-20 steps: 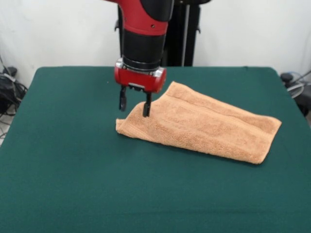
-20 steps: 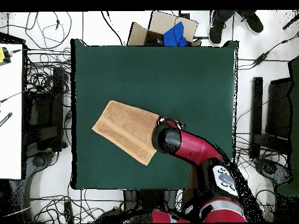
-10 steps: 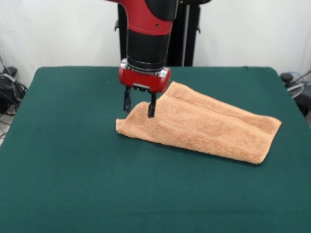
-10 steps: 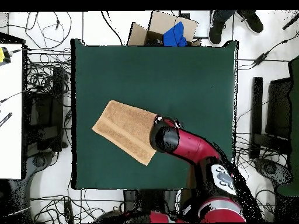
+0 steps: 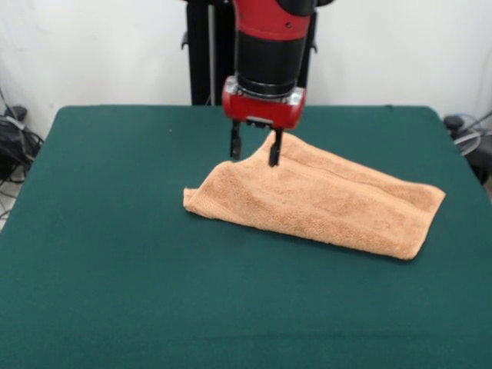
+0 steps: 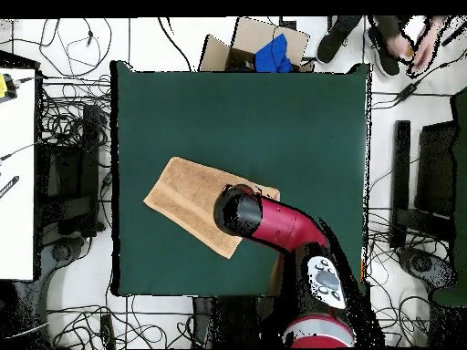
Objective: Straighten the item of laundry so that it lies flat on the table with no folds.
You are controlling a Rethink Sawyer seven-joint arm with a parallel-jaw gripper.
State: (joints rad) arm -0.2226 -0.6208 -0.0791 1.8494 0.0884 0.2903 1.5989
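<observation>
The orange-tan towel (image 5: pixel 323 200) lies folded over itself on the dark green table (image 5: pixel 115 292), slanting from middle left to right in the front view. In the overhead view the towel (image 6: pixel 187 200) sits left of centre on the table (image 6: pixel 274 118). My gripper (image 5: pixel 253 154) hangs open and empty well above the towel, toward its left end in the front view. The fingers (image 5: pixel 273 152) are apart with nothing between them. In the overhead view the arm's head covers the gripper and part of the towel.
The red and black arm (image 6: pixel 274 228) reaches in over the table's robot side. A person's feet and a hand (image 6: pixel 410 41) show at the floor by one table corner. A cardboard box (image 6: pixel 255 46) and cables lie on the floor around the table.
My gripper moved right in the front view, still open. The towel has not moved. A person's hand appeared in the overhead view.
</observation>
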